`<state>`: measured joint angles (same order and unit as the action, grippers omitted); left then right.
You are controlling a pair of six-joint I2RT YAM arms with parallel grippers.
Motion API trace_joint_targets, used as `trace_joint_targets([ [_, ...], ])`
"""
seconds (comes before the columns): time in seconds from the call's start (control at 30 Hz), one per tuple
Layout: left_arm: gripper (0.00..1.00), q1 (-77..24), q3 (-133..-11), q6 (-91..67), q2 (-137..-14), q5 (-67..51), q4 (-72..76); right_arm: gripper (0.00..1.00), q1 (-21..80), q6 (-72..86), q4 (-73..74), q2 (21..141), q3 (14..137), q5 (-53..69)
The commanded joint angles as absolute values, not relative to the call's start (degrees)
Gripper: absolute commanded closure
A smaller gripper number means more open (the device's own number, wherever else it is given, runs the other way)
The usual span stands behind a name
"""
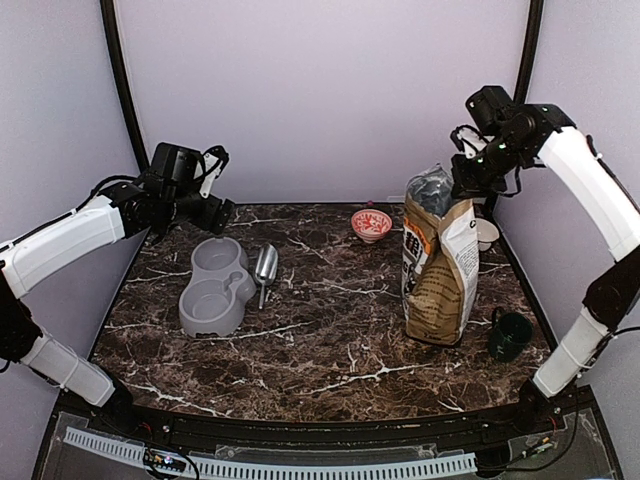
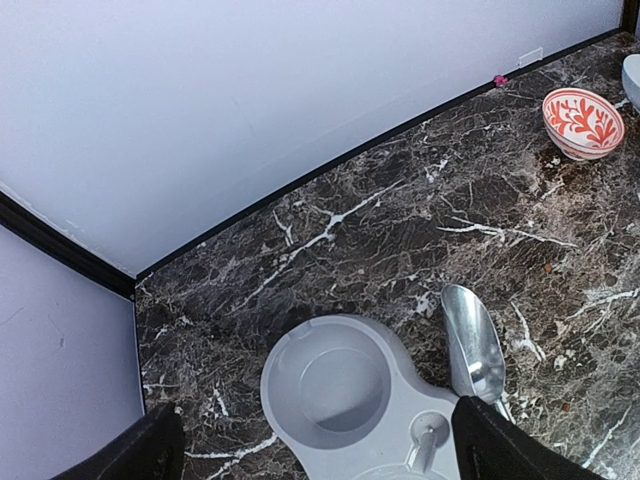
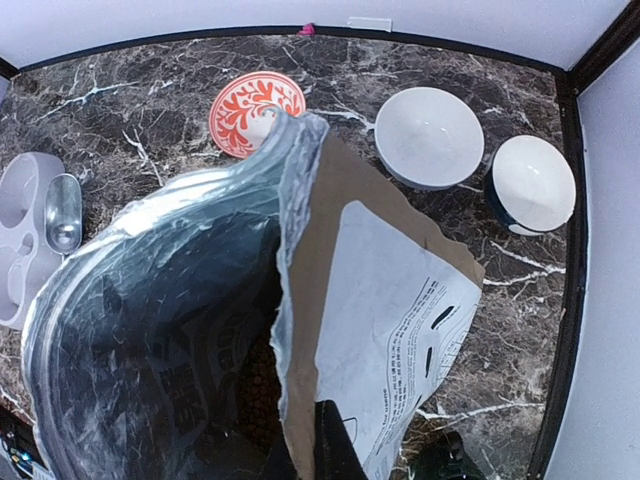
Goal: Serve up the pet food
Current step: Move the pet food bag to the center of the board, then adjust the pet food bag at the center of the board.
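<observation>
Right wrist view: kibble lies deep in the bag, straight below my right gripper, pinched shut on its rim; my left gripper, spread, hangs over the double bowl, well apart.

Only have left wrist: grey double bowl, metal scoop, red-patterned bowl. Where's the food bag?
Observer: The dog-food bag stands upright on the right of the table, well apart from the grey double bowl.
Operator: Right arm on it?
Observer: Yes. The right gripper is shut on the bag's top edge, and the mouth gapes open.
Operator: Any kibble out?
Observer: No. The pet food shows only deep inside the bag, in the right wrist view.
</observation>
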<state>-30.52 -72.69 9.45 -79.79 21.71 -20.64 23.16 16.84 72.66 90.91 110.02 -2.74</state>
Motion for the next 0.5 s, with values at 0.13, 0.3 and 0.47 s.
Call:
trace_joint_targets([
  [0.13, 0.05, -30.67, -72.24, 9.84, -77.66, 22.06, -19.8, 1.0, 31.64, 20.77, 64.01, 101.73, 120.97, -4.09],
  [0.3, 0.04, -30.67, -72.5, 9.76, -77.39, 21.86, -20.08, 1.0, 36.65, 22.82, 63.82, 110.93, 129.17, -3.62],
  [0.47, 0.04, -30.59, -72.2, 10.18, -76.82, 23.62, -19.83, 1.0, 42.93, 25.1, 61.53, 120.71, 134.44, -1.01],
])
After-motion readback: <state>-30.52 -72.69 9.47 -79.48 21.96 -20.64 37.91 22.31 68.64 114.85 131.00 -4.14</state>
